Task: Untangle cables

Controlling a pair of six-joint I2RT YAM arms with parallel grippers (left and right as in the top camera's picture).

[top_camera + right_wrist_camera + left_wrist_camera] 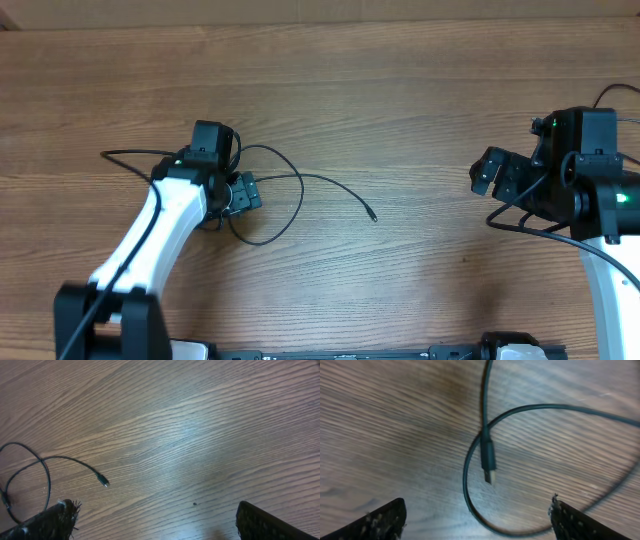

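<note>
1. Cables point(320, 179) lie in loose loops on the table point(400, 90), left of centre in the overhead frame; one plug end point(372, 216) trails toward the middle.
2. Left gripper point(243, 192) sits over the loops, fingers spread apart, gripping nothing (a flat plug point(489, 462) lies on the wood between them).
3. Right gripper point(492, 175) is at the right edge, fingers wide apart, empty, well apart from the cables.

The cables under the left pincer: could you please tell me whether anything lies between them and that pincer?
Nothing visible does. The left pincer hangs open over the cables, whose plug end and loop lie directly on the wooden table in front of it, uncovered.
</note>
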